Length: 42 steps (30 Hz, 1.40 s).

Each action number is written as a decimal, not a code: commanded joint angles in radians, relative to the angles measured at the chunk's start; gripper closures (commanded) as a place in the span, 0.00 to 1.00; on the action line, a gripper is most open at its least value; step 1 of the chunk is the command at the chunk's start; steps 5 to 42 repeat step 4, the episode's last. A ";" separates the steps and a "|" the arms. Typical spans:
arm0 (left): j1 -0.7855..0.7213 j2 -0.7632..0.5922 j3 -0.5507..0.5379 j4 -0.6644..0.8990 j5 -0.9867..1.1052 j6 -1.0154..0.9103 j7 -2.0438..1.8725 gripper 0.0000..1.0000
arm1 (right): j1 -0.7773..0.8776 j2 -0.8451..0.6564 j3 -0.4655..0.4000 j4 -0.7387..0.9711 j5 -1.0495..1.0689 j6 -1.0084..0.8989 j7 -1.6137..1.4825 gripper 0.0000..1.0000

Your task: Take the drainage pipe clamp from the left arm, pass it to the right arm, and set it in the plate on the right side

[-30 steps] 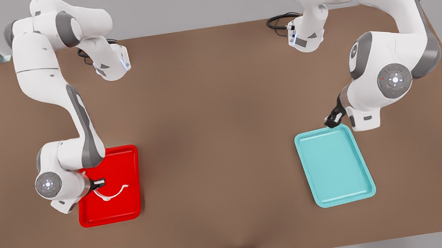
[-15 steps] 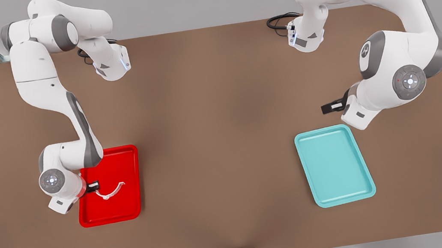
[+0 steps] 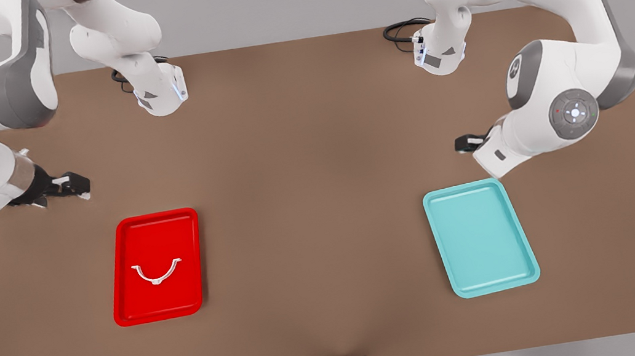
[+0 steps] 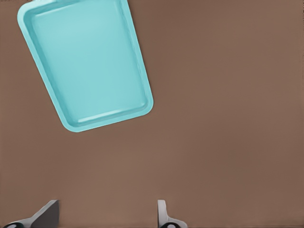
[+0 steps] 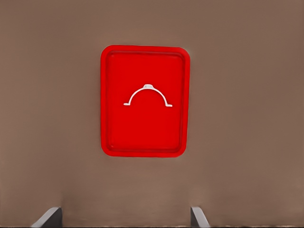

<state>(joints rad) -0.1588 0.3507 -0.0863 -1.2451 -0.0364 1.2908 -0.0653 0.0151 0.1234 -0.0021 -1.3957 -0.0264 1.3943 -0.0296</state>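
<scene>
- Small thin white plastic half-ring drainage pipe clamp [image 3: 157, 272] lying flat inside the glossy bright red rectangular plate [image 3: 135, 303], roughly at its middle, touching no gripper.
- Seen from the right wrist view too: clamp [image 5: 147, 96] resting on the red floor of the plate [image 5: 142, 137], a flat tab at each end, well within the raised rim.
- Right gripper [image 3: 72, 186] up at the front view's left, hovering over bare brown surface [image 3: 309, 204], well apart from the plate and behind it.
- Fingers [image 5: 47, 217] spread wide in the right wrist view, nothing between them.
- Left gripper [image 3: 464, 143] over at the front view's right, just behind the far corner of the teal rectangular tray [image 3: 481, 236] with rounded corners.
- Left wrist view: teal tray [image 4: 90, 61] sitting bare on the brown surface [image 4: 228, 118], fingers [image 4: 45, 214] parted wide, gripping nothing.
- Both white jointed arms bent out toward the sides of the surface, their bases mounted at the far edge.
- Red plate and teal tray set well apart, one toward each side of the surface.
</scene>
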 commanded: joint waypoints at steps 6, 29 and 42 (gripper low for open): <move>0.002 -0.013 -0.001 0.001 0.003 -0.025 0.180 0.00 | 0.003 -0.022 0.010 -0.026 0.005 -0.087 0.158 0.00; 0.002 -0.013 -0.001 0.001 0.003 -0.025 0.180 0.00 | 0.003 -0.022 0.010 -0.026 0.005 -0.087 0.158 0.00; 0.002 -0.013 -0.001 0.001 0.003 -0.025 0.180 0.00 | 0.003 -0.022 0.010 -0.026 0.005 -0.087 0.158 0.00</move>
